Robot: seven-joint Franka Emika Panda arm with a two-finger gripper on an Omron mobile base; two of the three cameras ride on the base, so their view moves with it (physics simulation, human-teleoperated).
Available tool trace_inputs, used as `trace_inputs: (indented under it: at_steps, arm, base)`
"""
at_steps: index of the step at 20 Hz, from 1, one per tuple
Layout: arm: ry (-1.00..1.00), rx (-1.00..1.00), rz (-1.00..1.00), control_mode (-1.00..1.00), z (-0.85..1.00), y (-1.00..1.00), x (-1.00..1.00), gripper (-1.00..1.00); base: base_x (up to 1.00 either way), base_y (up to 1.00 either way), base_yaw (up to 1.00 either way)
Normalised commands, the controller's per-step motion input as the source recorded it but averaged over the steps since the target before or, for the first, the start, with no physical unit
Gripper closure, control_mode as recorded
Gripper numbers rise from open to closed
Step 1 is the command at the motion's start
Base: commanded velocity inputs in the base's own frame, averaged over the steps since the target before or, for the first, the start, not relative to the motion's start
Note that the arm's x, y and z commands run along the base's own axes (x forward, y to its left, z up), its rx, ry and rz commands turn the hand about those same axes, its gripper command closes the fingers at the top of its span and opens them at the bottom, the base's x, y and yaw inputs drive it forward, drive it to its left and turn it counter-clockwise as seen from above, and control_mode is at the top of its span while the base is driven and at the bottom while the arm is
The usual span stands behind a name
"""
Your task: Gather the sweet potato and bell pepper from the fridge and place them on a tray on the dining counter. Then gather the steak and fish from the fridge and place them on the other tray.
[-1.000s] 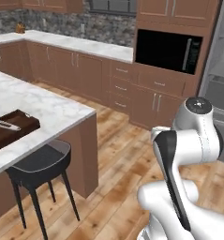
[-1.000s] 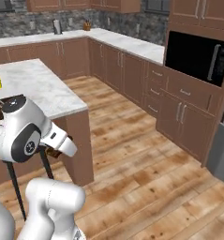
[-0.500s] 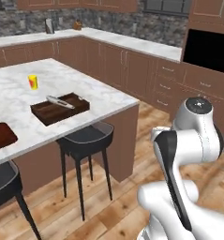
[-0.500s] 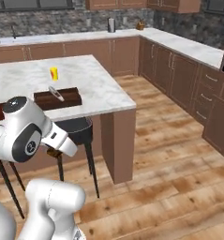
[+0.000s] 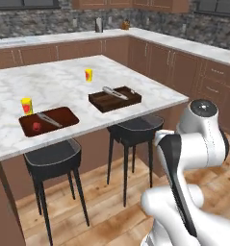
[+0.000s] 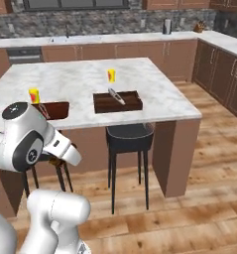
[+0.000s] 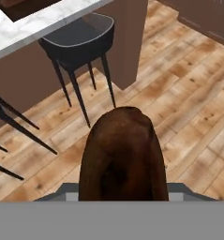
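My gripper (image 6: 57, 158) hangs low at the arm's left side, shut on a dark brown rounded slab, the sweet potato by its look, which hides the fingertips in the hand view. Two dark trays lie on the marble dining counter (image 5: 63, 86). The left tray (image 5: 70, 120) holds a small red bell pepper (image 5: 36, 126) and a pair of metal tongs. On the right tray (image 5: 99, 102) lies a pair of grey metal tongs. The fridge is out of view.
Two yellow cups (image 5: 26, 105) (image 5: 88, 75) stand on the counter behind the trays. Black stools (image 5: 51, 156) (image 5: 135, 129) stand under the counter's near edge, one of them (image 7: 78, 35) just ahead of the hand. Wooden floor lies open to the right.
The whole picture has swung from the wall cabinets and microwave to the dining counter, so the base has moved. The counter and trays are now in front. The gripper stays shut on the brown slab.
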Motion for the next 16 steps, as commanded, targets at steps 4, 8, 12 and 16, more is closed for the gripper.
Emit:
trace_inputs:
  at_steps: [4,8,12,16]
  arm:
    - [0.00,0.00,0.00,1.00,0.00,0.00,0.00,1.00]
    - [0.00,0.00,0.00,1.00,0.00,0.00,0.00,1.00]
    - [0.00,0.00,0.00,1.00,0.00,0.00,0.00,1.00]
    - [0.00,0.00,0.00,1.00,0.00,0.00,0.00,1.00]
  base:
    - [0.26,0.64,0.30]
    - [0.69,0.35,0.30]
    - [0.89,0.22,0.24]
    - [0.66,0.09,0.19]
